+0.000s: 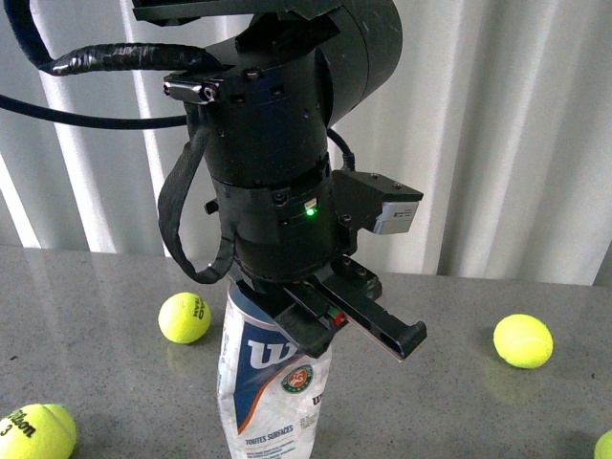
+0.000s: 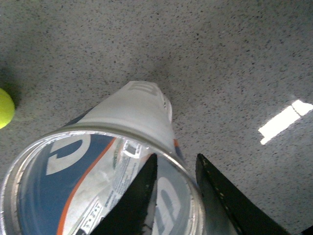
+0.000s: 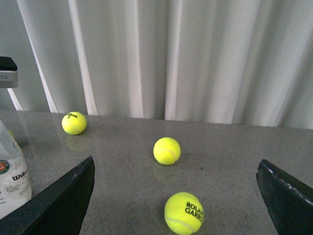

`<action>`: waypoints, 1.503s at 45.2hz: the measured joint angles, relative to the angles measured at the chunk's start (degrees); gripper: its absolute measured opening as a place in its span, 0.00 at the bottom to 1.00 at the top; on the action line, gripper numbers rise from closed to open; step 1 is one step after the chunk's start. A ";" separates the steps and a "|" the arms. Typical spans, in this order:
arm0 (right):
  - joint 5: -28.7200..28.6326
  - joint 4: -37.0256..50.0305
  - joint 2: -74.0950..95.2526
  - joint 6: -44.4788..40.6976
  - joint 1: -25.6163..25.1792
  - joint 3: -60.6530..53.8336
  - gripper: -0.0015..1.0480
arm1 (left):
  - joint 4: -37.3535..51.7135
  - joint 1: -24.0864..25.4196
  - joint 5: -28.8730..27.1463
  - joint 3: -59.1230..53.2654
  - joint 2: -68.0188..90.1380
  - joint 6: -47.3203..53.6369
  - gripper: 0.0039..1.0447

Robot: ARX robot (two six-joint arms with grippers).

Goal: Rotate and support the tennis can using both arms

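Observation:
The tennis can [image 1: 273, 382] stands upright on the grey table, a clear tube with a white, navy and orange label and a white "W". My left arm comes down from above, and its gripper [image 1: 330, 320] is shut on the can's open top. In the left wrist view the left gripper [image 2: 177, 156] pinches the silvery rim of the can [image 2: 132, 112], one finger inside and one outside. My right gripper [image 3: 177, 169] is open and empty, off to the can's right. The can [image 3: 12, 181] shows at the edge of the right wrist view.
Yellow-green tennis balls lie on the speckled grey table [image 1: 440, 411]: one left of the can [image 1: 184, 317], one at the right [image 1: 523, 341], one at the front left [image 1: 33, 432]. Three balls lie in front of the right gripper [image 3: 167, 151] [image 3: 184, 213] [image 3: 74, 123]. White curtains [image 1: 497, 124] hang behind.

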 joint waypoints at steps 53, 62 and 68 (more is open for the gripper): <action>0.02 0.00 0.00 0.02 0.00 0.00 0.93 | 87.34 16.17 -14.47 -66.71 -46.03 -19.17 0.09; 0.04 0.00 0.00 0.00 0.00 0.00 0.93 | 88.74 19.98 -10.21 -74.66 -53.00 -18.64 0.03; 0.00 0.00 -0.02 0.00 0.00 0.00 0.93 | 88.74 22.38 -8.57 -78.55 -56.70 -18.64 0.03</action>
